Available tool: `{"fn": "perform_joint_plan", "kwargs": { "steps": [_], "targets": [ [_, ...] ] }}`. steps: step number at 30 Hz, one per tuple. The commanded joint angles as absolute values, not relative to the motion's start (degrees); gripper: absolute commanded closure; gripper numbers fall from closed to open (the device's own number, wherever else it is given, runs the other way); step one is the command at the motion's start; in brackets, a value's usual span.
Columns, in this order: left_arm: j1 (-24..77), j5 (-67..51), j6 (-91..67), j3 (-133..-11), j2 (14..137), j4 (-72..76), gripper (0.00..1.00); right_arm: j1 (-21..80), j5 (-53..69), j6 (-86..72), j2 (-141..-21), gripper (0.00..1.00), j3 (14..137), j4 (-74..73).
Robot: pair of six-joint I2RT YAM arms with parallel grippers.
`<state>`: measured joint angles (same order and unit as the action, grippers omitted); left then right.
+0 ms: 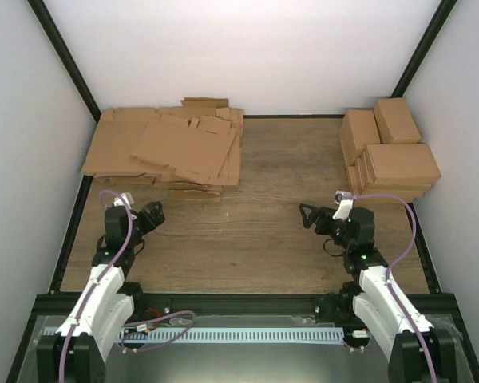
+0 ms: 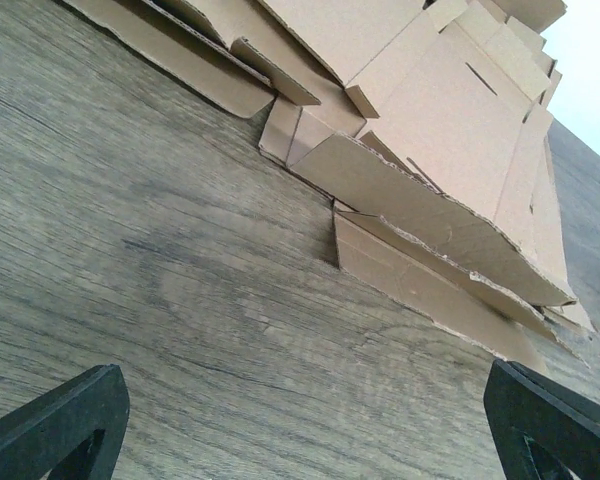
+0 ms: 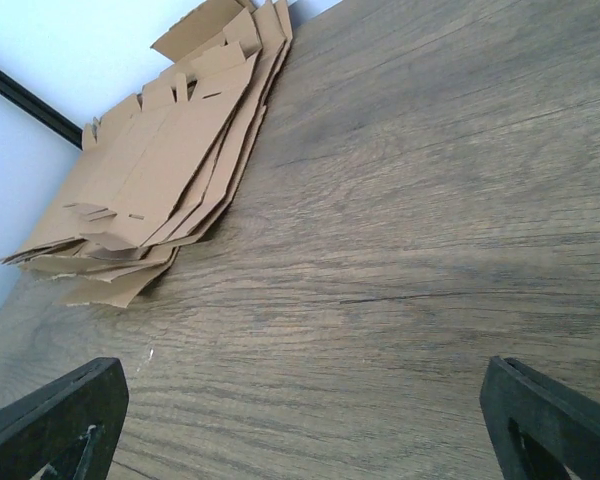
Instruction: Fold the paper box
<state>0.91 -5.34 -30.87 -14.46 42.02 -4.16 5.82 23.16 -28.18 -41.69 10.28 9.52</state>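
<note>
The paper box is out of view as a separate piece; only the pile of flat brown cardboard sheets (image 1: 168,148) shows at the back left. My left gripper (image 1: 153,214) hovers over bare wood just in front of that pile, open and empty. In the left wrist view the pile (image 2: 430,110) fills the top right beyond the gripper (image 2: 305,440), whose black fingertips (image 2: 60,425) stand far apart. My right gripper (image 1: 307,215) is open over the middle right of the table, pointing left. The right wrist view has nothing between the fingers of this gripper (image 3: 305,430), and the pile (image 3: 150,170) lies far off.
Stacked closed brown boxes (image 1: 387,155) stand at the back right, behind the right arm. The wooden table (image 1: 263,231) is bounded by white walls and a black frame. The top sheet of the pile (image 1: 188,148) lies askew.
</note>
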Motion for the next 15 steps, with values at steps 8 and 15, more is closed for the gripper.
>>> {"fn": "perform_joint_plan", "kwargs": {
  "steps": [8, 15],
  "targets": [
    [3.15, -19.06, -33.61, -21.24, 41.98, -0.77, 0.00, 6.15, 24.90, -28.94, -42.44, 0.00, 10.21, 11.49],
    [8.82, -13.90, -33.52, -33.11, 51.78, -3.15, 0.00, 6.15, 25.74, -28.93, -44.49, 0.00, 10.71, 11.79]
  ]
}}
